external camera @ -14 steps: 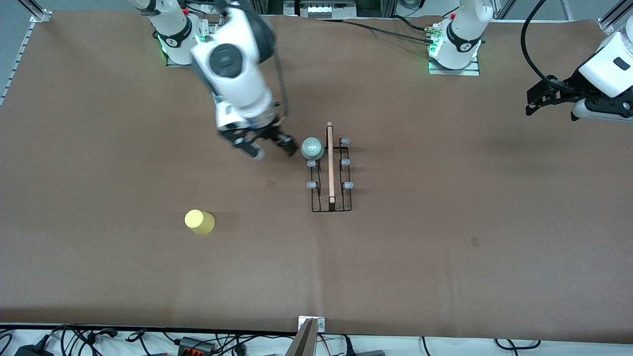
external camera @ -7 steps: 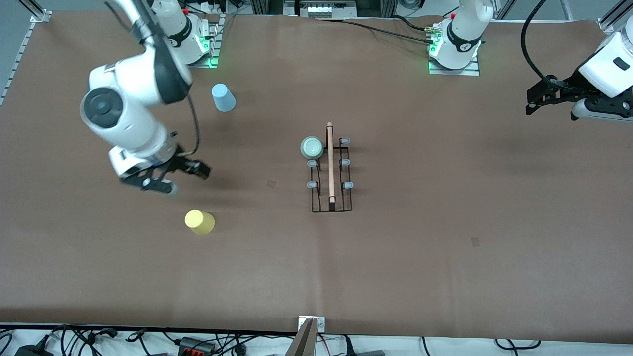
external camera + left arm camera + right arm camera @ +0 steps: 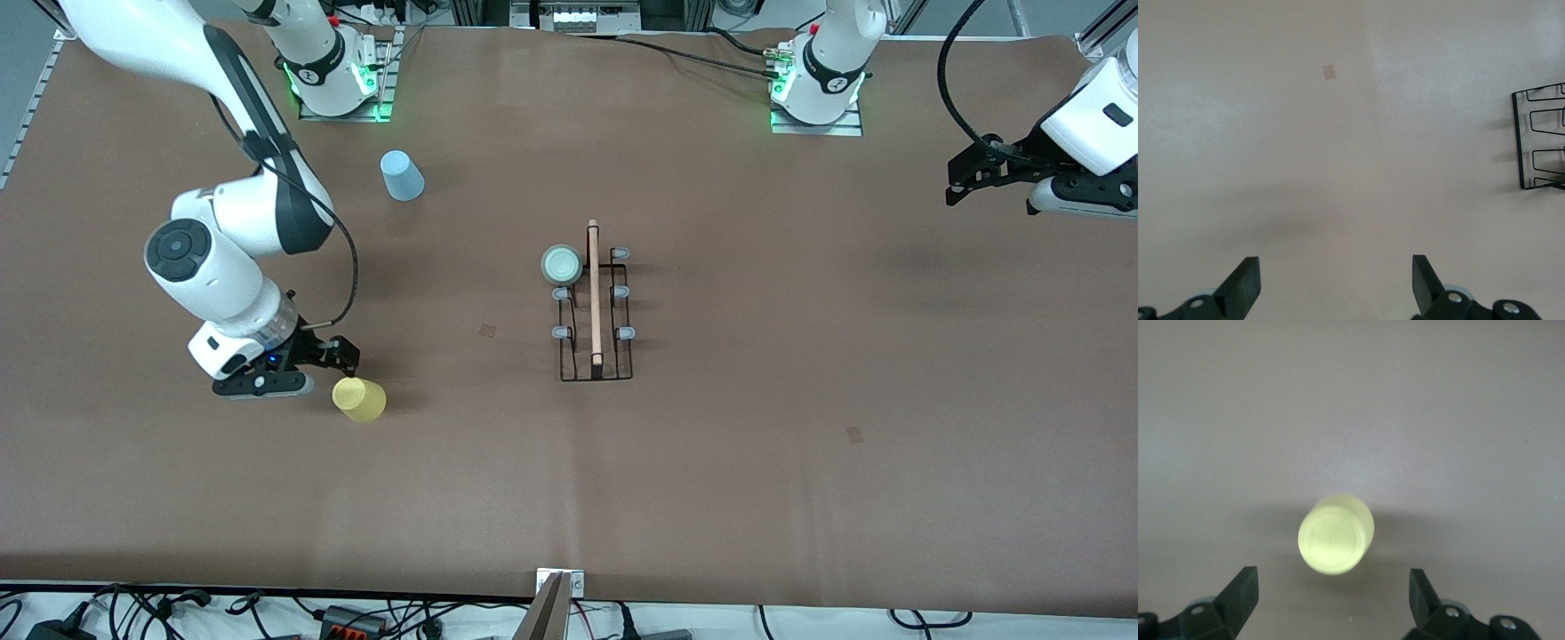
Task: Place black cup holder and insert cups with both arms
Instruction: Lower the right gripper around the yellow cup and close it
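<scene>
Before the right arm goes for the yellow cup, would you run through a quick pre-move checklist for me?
1. Right gripper open: ok.
2. Yellow cup standing mouth-down on the table, free of the fingers: ok.
3. Cup centred between the fingers in the right wrist view: ok.
4. Black cup holder upright: ok.
5. Free pegs on the holder, green cup taking only one: ok.
6. Left gripper open, waiting over its end of the table: ok.

Black rack upright mid-table, mint cup on peg, yellow cup, blue cup inverted
</scene>
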Controlling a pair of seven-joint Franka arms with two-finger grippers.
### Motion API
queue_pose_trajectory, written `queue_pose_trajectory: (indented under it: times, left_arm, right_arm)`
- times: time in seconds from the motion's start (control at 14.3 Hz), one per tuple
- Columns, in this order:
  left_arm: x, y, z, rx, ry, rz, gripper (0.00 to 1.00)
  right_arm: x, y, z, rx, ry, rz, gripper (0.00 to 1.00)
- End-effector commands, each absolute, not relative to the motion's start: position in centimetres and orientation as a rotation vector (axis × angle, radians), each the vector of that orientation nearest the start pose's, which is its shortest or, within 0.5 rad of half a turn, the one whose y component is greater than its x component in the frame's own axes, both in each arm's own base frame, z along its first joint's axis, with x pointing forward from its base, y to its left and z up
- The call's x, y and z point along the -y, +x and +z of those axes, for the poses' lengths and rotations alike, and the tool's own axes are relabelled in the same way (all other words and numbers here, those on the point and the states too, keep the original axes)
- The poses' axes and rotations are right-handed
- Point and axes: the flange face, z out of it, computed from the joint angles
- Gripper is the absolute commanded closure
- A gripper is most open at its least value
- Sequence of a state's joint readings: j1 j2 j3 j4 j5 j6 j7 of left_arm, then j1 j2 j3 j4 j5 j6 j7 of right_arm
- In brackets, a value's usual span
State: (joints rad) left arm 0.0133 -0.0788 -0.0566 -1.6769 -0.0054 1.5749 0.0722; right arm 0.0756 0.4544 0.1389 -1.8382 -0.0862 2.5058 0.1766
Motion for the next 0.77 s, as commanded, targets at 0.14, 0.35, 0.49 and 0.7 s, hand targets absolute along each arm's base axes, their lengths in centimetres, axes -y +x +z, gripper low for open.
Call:
queue_pose_trajectory:
  times: [0.14, 0.35, 0.49, 0.7]
  left_arm:
    - [2.6, 53.1, 62.3, -0.189, -3.16, 0.048, 0.0]
    - [2.6, 53.1, 62.2, -0.189, -3.16, 0.05, 0.0]
    - [2.6, 53.1, 62.3, -0.189, -3.16, 0.05, 0.0]
    - [2.4, 53.0, 62.2, -0.187, -3.16, 0.065, 0.0]
  right_arm:
    - [-14.5, 65.7, 27.2, 0.187, -3.048, -0.421, 0.0]
    - [-14.7, 65.5, 25.6, 0.188, -3.047, -0.403, 0.0]
    - [-14.7, 65.3, 24.9, 0.186, -3.05, -0.385, 0.0]
    - [-14.1, 65.0, 23.6, 0.172, -3.048, -0.397, 0.0]
